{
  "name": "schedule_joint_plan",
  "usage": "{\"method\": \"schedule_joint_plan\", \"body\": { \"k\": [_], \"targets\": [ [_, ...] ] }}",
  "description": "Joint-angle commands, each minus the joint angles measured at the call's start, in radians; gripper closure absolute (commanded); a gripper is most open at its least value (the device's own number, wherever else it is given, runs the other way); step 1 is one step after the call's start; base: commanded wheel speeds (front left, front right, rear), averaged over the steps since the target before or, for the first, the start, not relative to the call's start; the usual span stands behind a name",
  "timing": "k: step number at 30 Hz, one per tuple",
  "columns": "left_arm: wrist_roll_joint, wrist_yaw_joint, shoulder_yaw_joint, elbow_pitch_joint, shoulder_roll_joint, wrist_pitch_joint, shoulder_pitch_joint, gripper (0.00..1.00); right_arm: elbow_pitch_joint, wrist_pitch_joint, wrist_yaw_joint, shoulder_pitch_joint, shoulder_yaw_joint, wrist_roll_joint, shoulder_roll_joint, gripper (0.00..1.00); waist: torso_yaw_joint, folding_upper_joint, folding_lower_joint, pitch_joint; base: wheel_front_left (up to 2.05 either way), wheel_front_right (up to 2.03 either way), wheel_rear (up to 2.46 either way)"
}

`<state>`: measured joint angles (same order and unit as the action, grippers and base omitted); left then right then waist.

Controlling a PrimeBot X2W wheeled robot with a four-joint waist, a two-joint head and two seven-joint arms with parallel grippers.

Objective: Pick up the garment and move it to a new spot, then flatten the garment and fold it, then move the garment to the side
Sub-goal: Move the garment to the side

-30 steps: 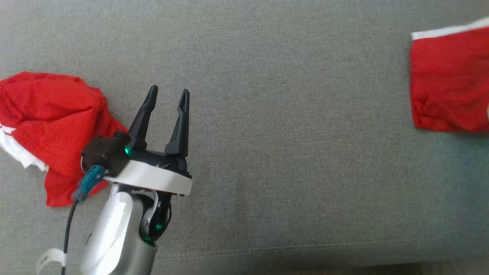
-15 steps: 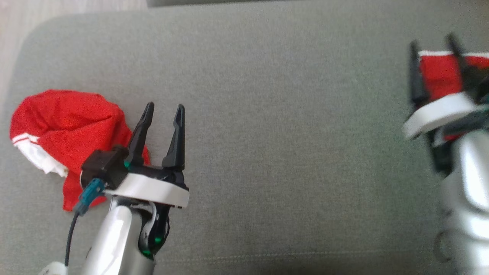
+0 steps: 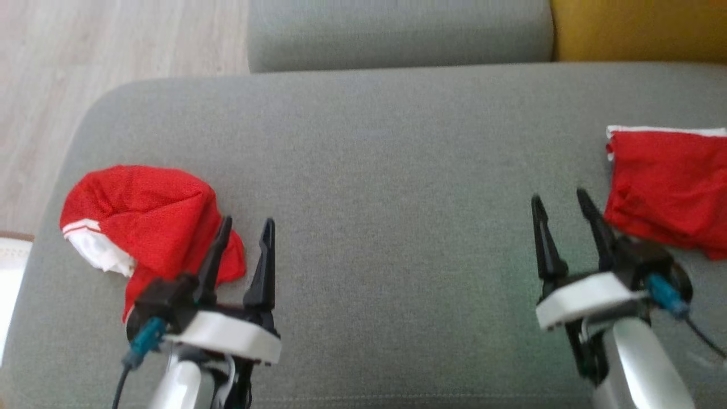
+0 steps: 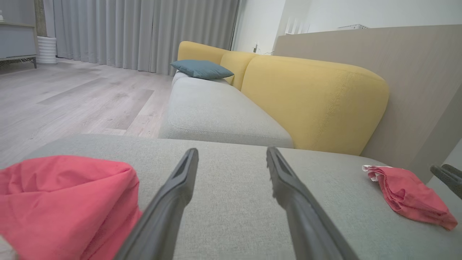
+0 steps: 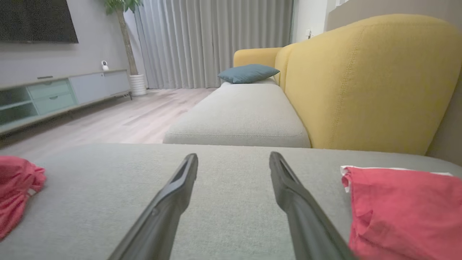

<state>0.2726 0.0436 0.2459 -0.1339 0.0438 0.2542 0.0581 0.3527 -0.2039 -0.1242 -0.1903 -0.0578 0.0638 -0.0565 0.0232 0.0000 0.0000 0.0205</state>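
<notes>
While left hand [image 3: 248, 220] and right hand [image 3: 558, 195] gape empty, the bunched garment [image 3: 147, 210] points its white hem left.

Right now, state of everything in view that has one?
left garment: crumpled in a heap, white trim showing, not held
right garment: folded flat near the seat's right edge, not held
left hand: open, empty, next to the left garment
right hand: open, empty, next to the right garment
cushion: lying flat on the far seat
</notes>
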Motion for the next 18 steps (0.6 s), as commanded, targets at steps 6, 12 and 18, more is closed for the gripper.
{"method": "schedule_joint_plan", "body": {
  "k": [6,12,18],
  "targets": [
    [-0.002,-0.011,-0.03,0.048,0.006,0.008,-0.025,0.0,-0.068,-0.041,-0.007,0.062,-0.041,0.052,0.006,0.0,-0.004,0.0,0.0,-0.039,0.0,0.0,0.0],
    [0.008,-0.023,-0.02,0.052,0.006,0.008,-0.049,0.0,-0.085,-0.055,-0.007,0.104,-0.053,0.087,0.006,0.0,-0.013,0.0,0.0,-0.046,0.0,0.0,0.0],
    [0.011,-0.029,-0.019,0.054,0.006,0.008,-0.051,0.0,-0.093,-0.057,-0.007,0.107,-0.052,0.097,0.006,0.0,-0.017,0.0,0.0,-0.041,0.0,0.0,0.0]
  ]
}}
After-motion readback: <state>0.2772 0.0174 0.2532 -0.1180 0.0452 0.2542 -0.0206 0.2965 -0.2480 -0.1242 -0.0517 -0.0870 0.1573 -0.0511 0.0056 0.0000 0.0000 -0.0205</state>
